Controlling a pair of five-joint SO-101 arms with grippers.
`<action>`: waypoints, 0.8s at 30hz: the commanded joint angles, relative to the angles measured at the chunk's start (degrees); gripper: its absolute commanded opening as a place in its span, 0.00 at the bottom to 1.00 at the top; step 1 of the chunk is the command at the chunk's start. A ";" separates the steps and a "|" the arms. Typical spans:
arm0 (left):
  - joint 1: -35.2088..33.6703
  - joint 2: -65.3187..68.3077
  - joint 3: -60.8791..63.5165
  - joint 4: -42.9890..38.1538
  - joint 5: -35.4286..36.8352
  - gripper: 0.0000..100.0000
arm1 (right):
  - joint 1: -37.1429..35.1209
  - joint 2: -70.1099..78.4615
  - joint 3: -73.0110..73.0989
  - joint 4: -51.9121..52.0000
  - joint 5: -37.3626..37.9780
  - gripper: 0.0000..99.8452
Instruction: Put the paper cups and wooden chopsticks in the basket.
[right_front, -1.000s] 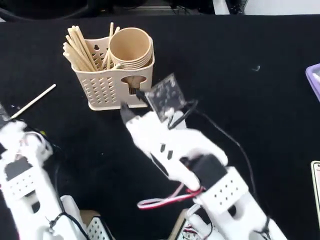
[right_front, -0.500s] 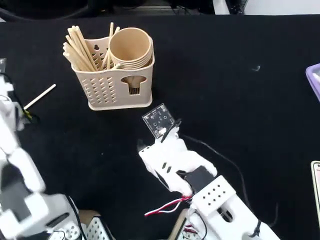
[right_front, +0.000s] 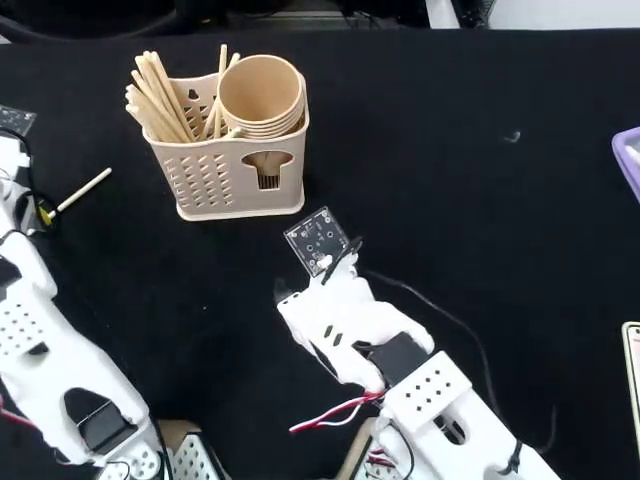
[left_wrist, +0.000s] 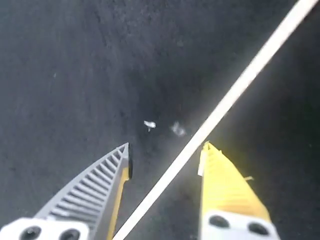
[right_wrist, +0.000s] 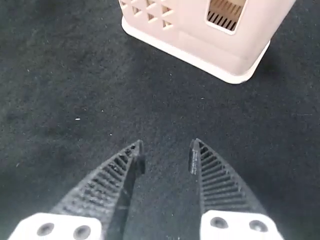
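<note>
Chopstick is laid diagonally, far end toward basket, near end hidden under left gripper, spread astride it; right gripper parted, empty.

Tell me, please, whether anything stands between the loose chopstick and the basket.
Nothing visible does: only bare black table lies between the loose chopstick and the basket. The left gripper straddles it, jaws open.
</note>
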 joint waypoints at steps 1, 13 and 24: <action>0.04 3.87 -8.13 4.13 -2.29 0.23 | 1.05 -1.36 -0.22 -1.49 -0.09 0.16; 1.36 16.70 -26.51 31.47 -14.33 0.03 | 1.05 -1.36 -0.22 -1.58 -0.09 0.16; -1.01 11.78 -30.73 37.98 -13.98 0.03 | 1.05 -1.36 -0.22 -1.58 -0.09 0.16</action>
